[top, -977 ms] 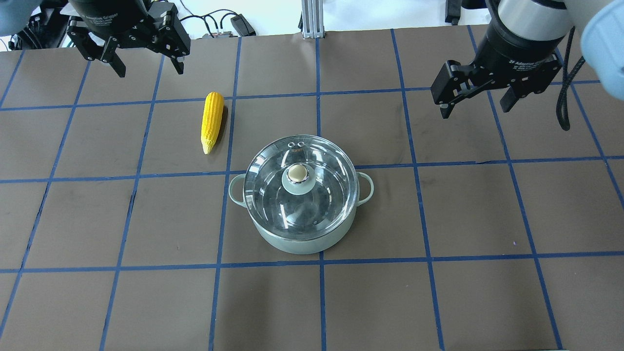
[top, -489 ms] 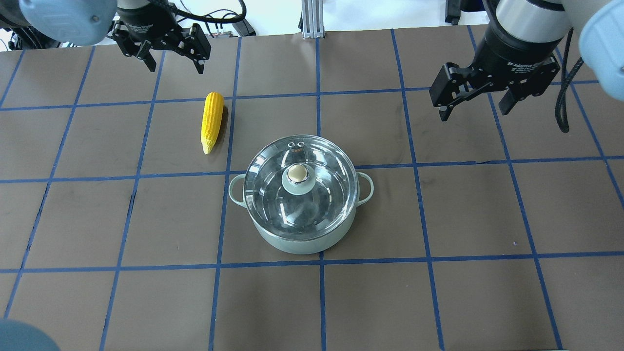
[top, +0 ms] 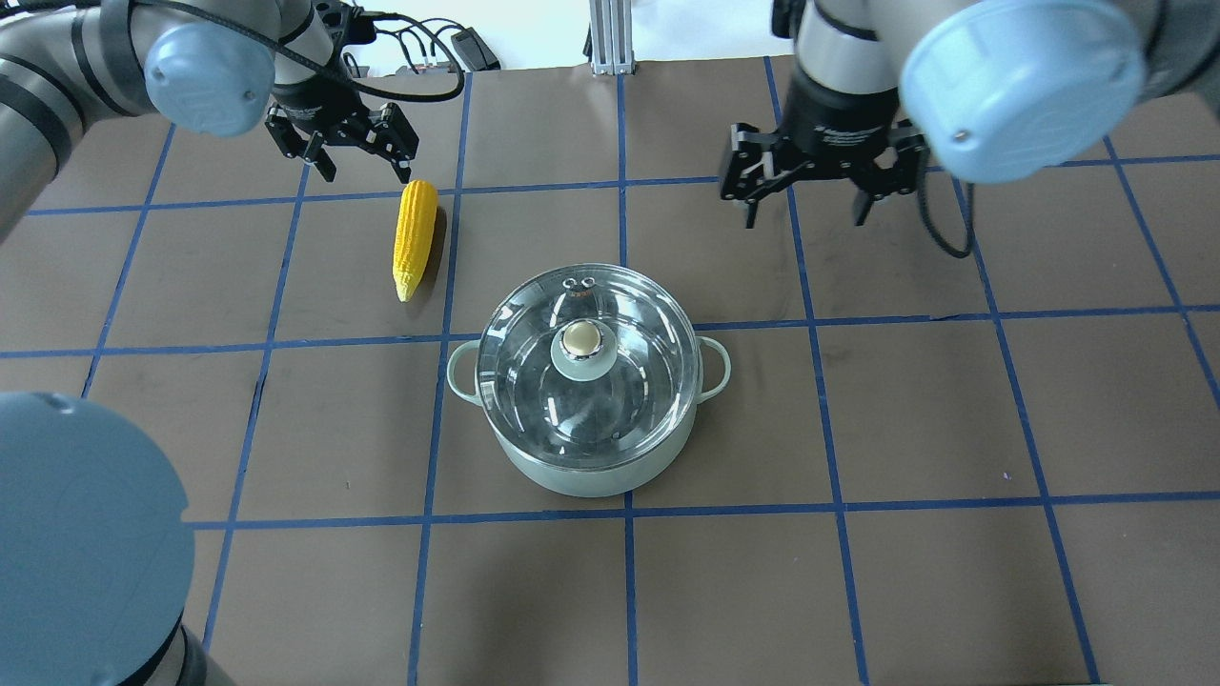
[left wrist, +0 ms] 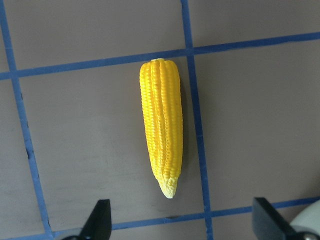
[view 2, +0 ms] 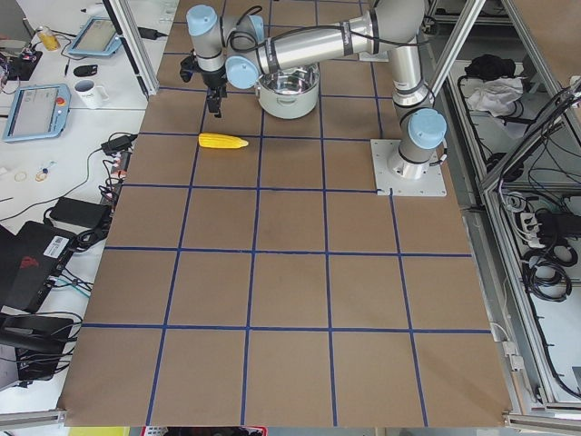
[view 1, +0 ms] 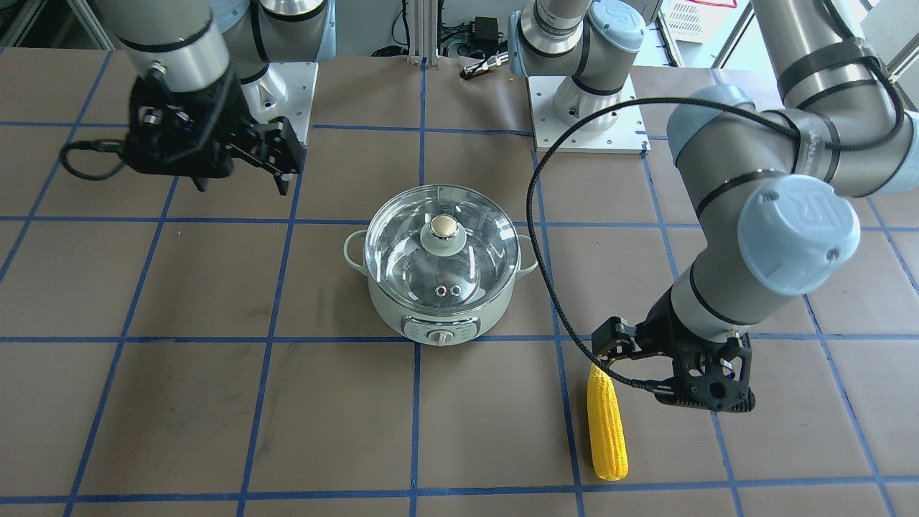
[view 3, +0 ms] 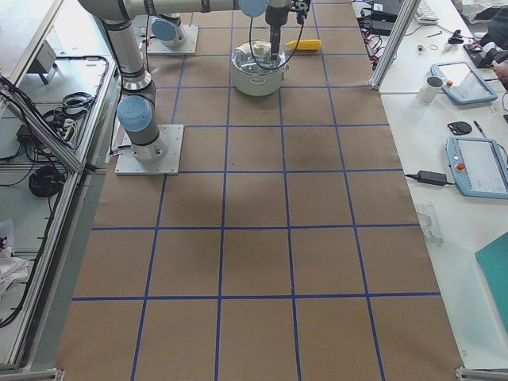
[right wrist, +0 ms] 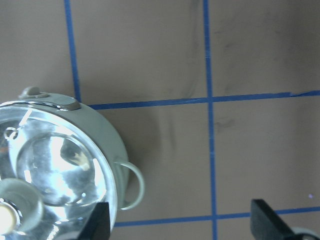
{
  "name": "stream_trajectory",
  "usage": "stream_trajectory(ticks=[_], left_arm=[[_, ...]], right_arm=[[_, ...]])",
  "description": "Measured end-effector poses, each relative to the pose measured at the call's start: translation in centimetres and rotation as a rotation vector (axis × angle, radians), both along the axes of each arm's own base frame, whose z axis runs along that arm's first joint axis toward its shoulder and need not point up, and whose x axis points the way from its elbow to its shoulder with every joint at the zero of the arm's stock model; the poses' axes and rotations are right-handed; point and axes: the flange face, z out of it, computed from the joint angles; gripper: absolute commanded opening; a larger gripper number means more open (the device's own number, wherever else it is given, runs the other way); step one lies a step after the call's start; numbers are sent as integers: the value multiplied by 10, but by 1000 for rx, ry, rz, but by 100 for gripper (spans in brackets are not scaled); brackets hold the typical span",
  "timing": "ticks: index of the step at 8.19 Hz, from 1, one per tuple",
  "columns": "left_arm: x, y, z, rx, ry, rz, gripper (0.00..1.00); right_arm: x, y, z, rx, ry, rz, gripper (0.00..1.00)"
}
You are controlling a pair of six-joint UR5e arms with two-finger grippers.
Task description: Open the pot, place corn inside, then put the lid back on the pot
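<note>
The pale green pot (top: 581,472) stands mid-table with the glass lid (top: 534,381) on it, knob (top: 582,340) up. It also shows in the front view (view 1: 439,327) and at the left of the right wrist view (right wrist: 112,145). The yellow corn (top: 416,238) lies flat to the pot's left and shows in the middle of the left wrist view (left wrist: 162,125). My left gripper (top: 365,173) is open and empty and hovers above the corn without touching it. My right gripper (top: 806,214) is open and empty, in the air beyond and to the right of the pot.
Brown table cover with a blue tape grid (top: 624,191). My left arm's elbow (top: 86,543) looms at the lower left of the overhead view. The arm bases (view 1: 585,108) stand at the robot's edge. Cables and operator desks lie off the table ends.
My left gripper has moved right and down towards the corn. My right gripper has moved left towards the pot. Both stay open; pot, lid and corn have not moved.
</note>
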Motion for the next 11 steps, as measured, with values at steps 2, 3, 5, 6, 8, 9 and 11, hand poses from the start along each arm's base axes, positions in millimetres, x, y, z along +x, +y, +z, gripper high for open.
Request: stream_trajectory(ticks=[2, 3, 5, 6, 8, 9, 11], left_arm=[[13, -18, -64, -28, 0, 54, 100], [14, -18, -92, -16, 2, 84, 100], [14, -17, -137, 35, 6, 106, 100], [14, -17, -153, 57, 6, 120, 89], [14, -17, -165, 73, 5, 176, 39], [14, -17, -165, 71, 4, 187, 30], [15, -17, -157, 59, -2, 193, 0]], right_arm=[[88, 0, -38, -21, -7, -22, 100], [119, 5, -53, -30, -15, -45, 100], [166, 18, -81, -24, -29, -55, 100], [176, 25, -93, -10, -25, -53, 98], [184, 38, -116, 24, -10, -47, 97], [188, 44, -125, 35, -3, -39, 94], [192, 49, -132, 42, -1, -30, 74]])
